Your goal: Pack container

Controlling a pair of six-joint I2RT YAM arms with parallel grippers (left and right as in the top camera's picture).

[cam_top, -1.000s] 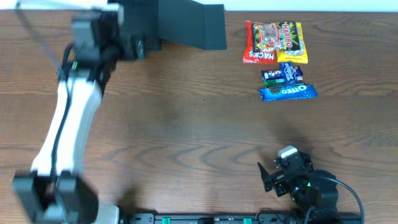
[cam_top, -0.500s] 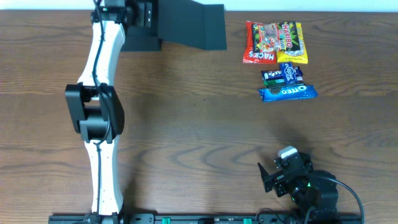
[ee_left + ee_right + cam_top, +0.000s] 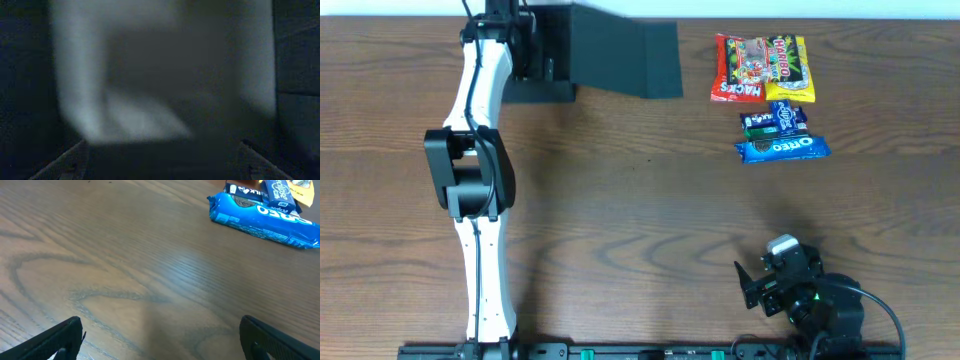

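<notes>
Wooden worktop (image 3: 640,220), seen from above. The container (image 3: 545,92) sits at the far edge, left of centre: dark and matte, with its flap lid (image 3: 630,60) a wide dark panel spreading to the right of the box body. Cannot tell whether the flap stands up or leans. The left arm (image 3: 480,180) reaches from the near edge straight across the worktop to the far edge, and its head is over the left part of the container. The left wrist view is badly blurred, with dark walls on either side and a pale grey patch in the middle. The left claw (image 3: 160,167) is spread, one tip in each lower corner of that view, with nothing between them. Contact with the box cannot be judged. Snacks are grouped toward the far right corner, well apart from the container. A red packet (image 3: 738,68) and a yellow packet (image 3: 788,68) lie side by side, touching. A small dark-blue packet (image 3: 775,120) lies just nearer than those two, and a blue Oreo packet (image 3: 782,148) lies nearer again. The right arm (image 3: 810,300) is folded at the near edge, right of centre. The right claw (image 3: 165,342) is spread wide above bare wood and grips nothing. The Oreo packet lies ahead of it, well apart.
</notes>
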